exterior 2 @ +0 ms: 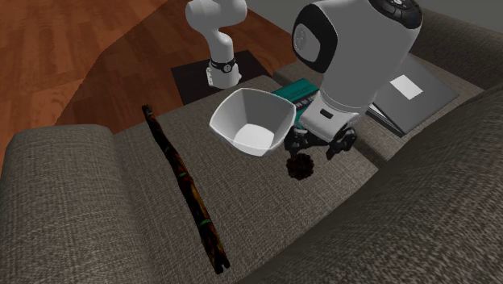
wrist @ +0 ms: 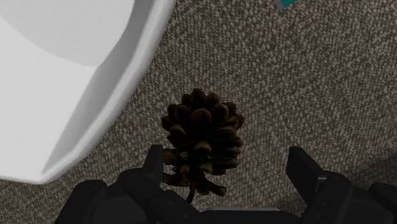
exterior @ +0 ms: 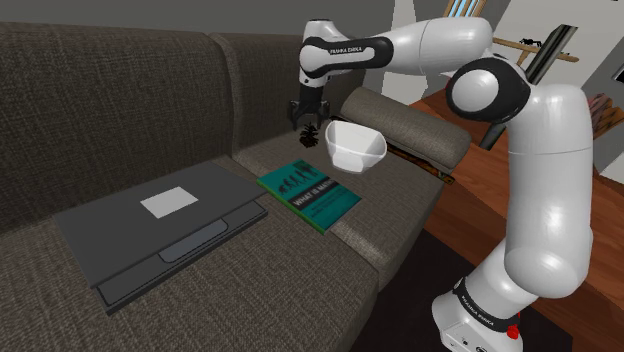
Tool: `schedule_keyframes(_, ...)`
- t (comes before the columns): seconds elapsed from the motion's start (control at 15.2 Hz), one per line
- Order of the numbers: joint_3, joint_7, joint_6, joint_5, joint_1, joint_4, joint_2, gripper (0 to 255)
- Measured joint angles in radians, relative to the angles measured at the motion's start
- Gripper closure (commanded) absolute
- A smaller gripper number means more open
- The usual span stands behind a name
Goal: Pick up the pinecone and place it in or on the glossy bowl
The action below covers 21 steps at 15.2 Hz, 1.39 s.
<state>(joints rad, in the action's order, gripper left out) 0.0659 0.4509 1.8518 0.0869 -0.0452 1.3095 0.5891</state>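
Observation:
A dark brown pinecone (wrist: 202, 137) lies on the grey sofa fabric just beside the white glossy bowl (wrist: 63, 83), outside its rim. My black gripper (wrist: 230, 164) hangs right above the pinecone, open, with the fingers (wrist: 304, 170) spread to either side of it and not clasping it. From the shoulder view the gripper (exterior: 303, 116) is at the sofa back, left of the bowl (exterior: 355, 146), with the pinecone (exterior: 306, 136) under it. From the second exterior view the pinecone (exterior 2: 301, 167) sits below the gripper (exterior 2: 318, 147), right of the bowl (exterior 2: 251, 121).
A teal book (exterior: 310, 192) lies on the seat in front of the bowl, and a partly open grey laptop (exterior: 165, 225) further along. The padded armrest (exterior: 405, 125) rises behind the bowl. A long dark patterned stick (exterior 2: 185, 190) lies across the cushion. Wooden floor lies beyond the sofa.

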Motion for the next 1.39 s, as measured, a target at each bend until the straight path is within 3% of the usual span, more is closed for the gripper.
schedule_keyframes(0.59,-0.004,0.002,0.038,0.005,-0.005,0.018,0.001,0)
schedule_keyframes(0.66,-0.004,0.004,0.034,0.005,-0.004,0.008,0.007,255)
schedule_keyframes(0.99,-0.006,0.003,0.022,0.007,-0.004,-0.03,0.03,255)
schedule_keyframes(1.39,-0.005,0.002,0.035,0.007,-0.007,0.01,-0.004,255)
